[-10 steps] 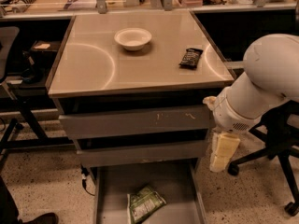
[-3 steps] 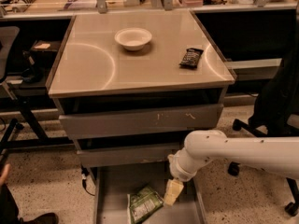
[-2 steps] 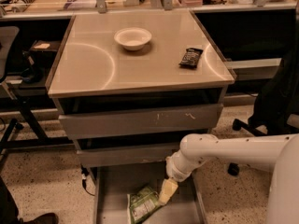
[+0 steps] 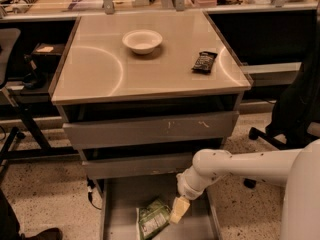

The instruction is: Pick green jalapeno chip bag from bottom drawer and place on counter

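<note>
Over btm drawer (image 4: pixel 119 204), pincer (image 4: pixel 179 210) now lower, by green chip bag (image 4: pixel 150 221); grip unclear.

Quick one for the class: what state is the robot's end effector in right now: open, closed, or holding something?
End effector: open or closed cannot be told; it is down in the bottom drawer, at the right edge of the green jalapeno chip bag.
</note>
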Controlling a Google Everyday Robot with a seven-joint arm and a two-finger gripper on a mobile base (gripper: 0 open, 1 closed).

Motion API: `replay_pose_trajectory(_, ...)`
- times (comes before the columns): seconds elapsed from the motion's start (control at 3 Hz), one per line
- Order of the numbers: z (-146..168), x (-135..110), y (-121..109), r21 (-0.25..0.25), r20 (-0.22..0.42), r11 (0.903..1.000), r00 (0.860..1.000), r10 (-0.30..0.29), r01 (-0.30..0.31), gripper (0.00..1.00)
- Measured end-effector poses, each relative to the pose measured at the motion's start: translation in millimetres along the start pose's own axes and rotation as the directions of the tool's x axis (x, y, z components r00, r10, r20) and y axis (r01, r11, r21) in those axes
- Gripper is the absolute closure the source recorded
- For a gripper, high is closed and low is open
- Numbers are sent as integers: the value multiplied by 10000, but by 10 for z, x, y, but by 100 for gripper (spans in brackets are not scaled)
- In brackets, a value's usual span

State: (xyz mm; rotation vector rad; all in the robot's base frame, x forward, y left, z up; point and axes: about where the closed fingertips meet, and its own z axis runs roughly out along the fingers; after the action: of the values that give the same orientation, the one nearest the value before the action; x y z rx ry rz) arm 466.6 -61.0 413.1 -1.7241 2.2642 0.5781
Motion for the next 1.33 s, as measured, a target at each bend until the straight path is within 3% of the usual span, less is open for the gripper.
replay_pose_trajectory(0.67, 917, 149, -86, -521, 866, 9986, 9962, 17, 29, 0)
replay_pose_trajectory(1.0, 919, 149, -86, -522, 867, 9986, 9962, 16, 29, 0)
replay_pose_trajectory(1.33, 1211, 160, -92, -635, 1027, 9979, 9947, -32, 98, 0)
